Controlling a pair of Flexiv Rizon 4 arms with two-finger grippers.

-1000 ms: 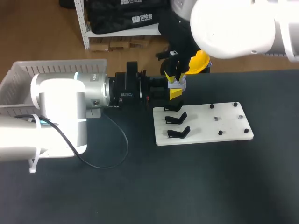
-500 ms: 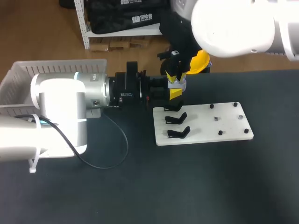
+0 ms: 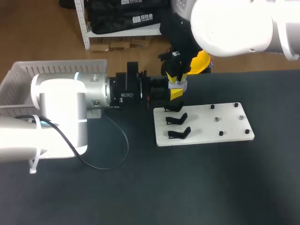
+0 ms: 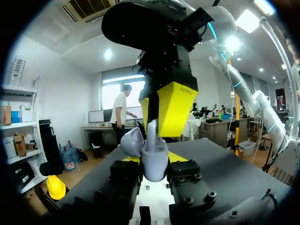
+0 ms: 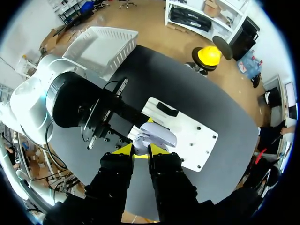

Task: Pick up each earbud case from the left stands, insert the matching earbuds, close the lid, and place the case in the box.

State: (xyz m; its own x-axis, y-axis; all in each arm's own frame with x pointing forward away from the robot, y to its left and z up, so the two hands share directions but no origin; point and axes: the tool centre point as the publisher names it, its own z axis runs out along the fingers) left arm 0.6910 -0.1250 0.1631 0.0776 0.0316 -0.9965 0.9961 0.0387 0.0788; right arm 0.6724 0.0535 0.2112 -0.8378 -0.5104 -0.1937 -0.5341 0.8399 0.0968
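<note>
Left tool (image 4: 157,164) gripping case (image 5: 155,136), right tool (image 5: 140,151) perhaps touching

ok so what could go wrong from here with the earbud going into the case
1. The earbud in the right gripper sits right beside the open lid. If it is slightly off, it could jam on the rim of the earbud case.
2. The left gripper holds the case in the air, so a hard push down might tip it or make it slip.
3. The right gripper could knock the lid.
</note>
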